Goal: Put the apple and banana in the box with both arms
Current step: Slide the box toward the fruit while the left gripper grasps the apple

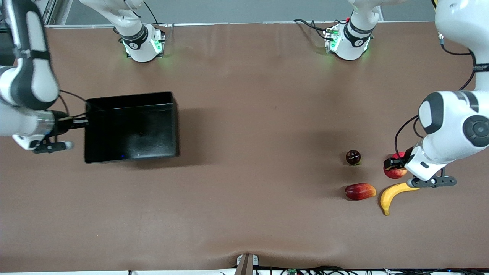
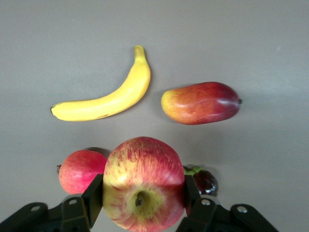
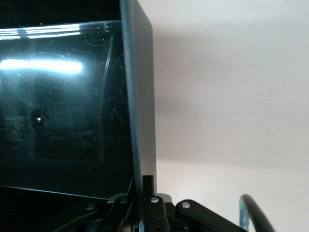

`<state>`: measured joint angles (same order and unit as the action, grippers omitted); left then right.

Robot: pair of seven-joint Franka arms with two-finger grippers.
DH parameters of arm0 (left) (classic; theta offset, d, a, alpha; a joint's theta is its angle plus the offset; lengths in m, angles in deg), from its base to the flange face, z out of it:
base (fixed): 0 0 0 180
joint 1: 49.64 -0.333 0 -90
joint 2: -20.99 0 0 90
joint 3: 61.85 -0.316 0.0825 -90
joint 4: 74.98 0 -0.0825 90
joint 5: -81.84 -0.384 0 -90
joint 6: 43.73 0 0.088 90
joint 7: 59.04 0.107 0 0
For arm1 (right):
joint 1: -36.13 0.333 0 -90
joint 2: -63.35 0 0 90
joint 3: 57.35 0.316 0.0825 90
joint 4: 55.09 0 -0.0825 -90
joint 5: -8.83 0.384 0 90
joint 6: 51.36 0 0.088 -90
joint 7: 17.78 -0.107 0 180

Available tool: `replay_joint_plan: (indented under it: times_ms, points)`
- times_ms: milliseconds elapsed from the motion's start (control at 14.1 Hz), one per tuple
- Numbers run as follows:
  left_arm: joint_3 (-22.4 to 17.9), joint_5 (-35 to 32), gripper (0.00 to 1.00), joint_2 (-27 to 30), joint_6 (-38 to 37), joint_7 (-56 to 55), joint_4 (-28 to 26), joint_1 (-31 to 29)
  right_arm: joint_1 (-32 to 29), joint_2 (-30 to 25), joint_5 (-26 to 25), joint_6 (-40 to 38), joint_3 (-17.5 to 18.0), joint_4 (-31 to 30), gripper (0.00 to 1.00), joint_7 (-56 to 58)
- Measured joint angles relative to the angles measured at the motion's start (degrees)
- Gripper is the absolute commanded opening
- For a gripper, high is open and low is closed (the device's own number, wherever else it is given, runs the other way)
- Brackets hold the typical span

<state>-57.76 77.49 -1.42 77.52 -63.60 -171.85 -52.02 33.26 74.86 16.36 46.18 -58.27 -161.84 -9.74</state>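
My left gripper is shut on the apple, red with yellow streaks, stem dimple toward the wrist camera. In the front view it holds the apple well above the table at the left arm's end. The yellow banana lies on the table, nearer the front camera than the apple; it also shows in the left wrist view. The black box sits toward the right arm's end. My right gripper is shut on the box's end wall, one finger on the outside of it.
A plain red-pink round fruit lies beside the held apple. A red-yellow mango-like fruit lies beside the banana. A small dark round fruit lies farther from the front camera. The brown mat covers the table.
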Motion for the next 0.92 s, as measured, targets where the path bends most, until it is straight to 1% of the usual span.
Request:
replay_joint_plan:
  times_ms: [71, 284, 425, 567, 709, 922]
  points:
    - [0.3, 0.0, 0.0, 0.6, -0.8, -0.1, 0.5, 0.3, 1.8, -0.2, 0.1, 0.1, 1.9, 0.0, 0.0, -4.5]
    - [1.3, 0.0, 0.0, 1.6, -2.8, -0.3, 1.6, 0.7, 5.2, 0.1, 0.6, 3.5, 9.9, -0.4, 0.0, -14.3]
    - [2.2, 0.0, 0.0, 2.3, -4.9, -2.1, 2.7, 0.7, 7.4, 0.8, 1.3, 7.1, 13.4, -0.9, 0.0, -18.9]
    - [4.0, 0.0, 0.0, 2.9, -7.8, -5.8, 4.2, 0.7, 10.9, 2.6, 1.5, 12.3, 15.2, -1.2, 0.0, -24.9]
    - [6.4, 0.0, 0.0, 3.1, -9.9, -10.1, 5.7, 0.7, 15.1, 5.8, 1.5, 19.2, 16.6, -1.4, 0.0, -31.6]
    - [10.0, 0.0, 0.0, 3.1, -10.5, -16.9, 6.1, 0.8, 20.4, 11.0, 1.5, 26.6, 17.1, -1.5, 0.0, -38.9]
